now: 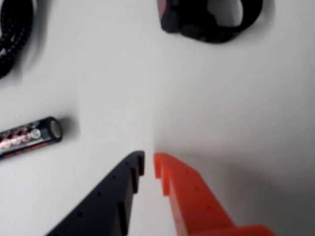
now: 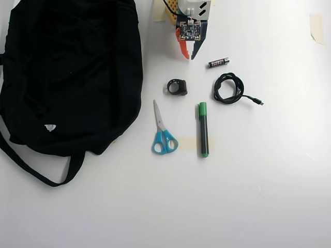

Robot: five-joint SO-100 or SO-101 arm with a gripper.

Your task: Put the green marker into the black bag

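Green marker [image 2: 204, 129]: slim stick-shaped pen, black barrel, green cap at the upper end and green plug at the lower end. In the overhead view it lies flat on the white table [image 2: 269, 196], lengthwise up and down the picture, right of centre, its lower part across a pale strip of tape [image 2: 187, 144]. Nothing touches it. It does not show in the wrist view.

Scissors [image 2: 162, 135]: blue plastic loop handles, bare metal blades shut and pointing up; just left of the marker, apart from it.

Black ring-shaped strap piece [image 2: 177, 87]: small, dark, looped; above the scissors, between them and the gripper. Seen blurred at the top edge of the wrist view [image 1: 209, 19].

Coiled black cable [image 2: 229, 88]: thin cord wound in a loose ring, plug end trailing right; up and right of the marker's cap.

Small black battery [image 2: 218, 62]: cylinder with red-and-white print, metal end cap; above the cable, just right of the gripper.

Black bag [image 2: 67, 72]: large soft fabric backpack, matte, creased, small white label low on its front, long strap curving below; fills the upper left, well apart from the marker.

Gripper [image 2: 188, 56]: one orange finger, one black, both ridged plastic, tips pointing down the overhead view, near the top centre. Jaws nearly together, a narrow gap between the tips, holding nothing.
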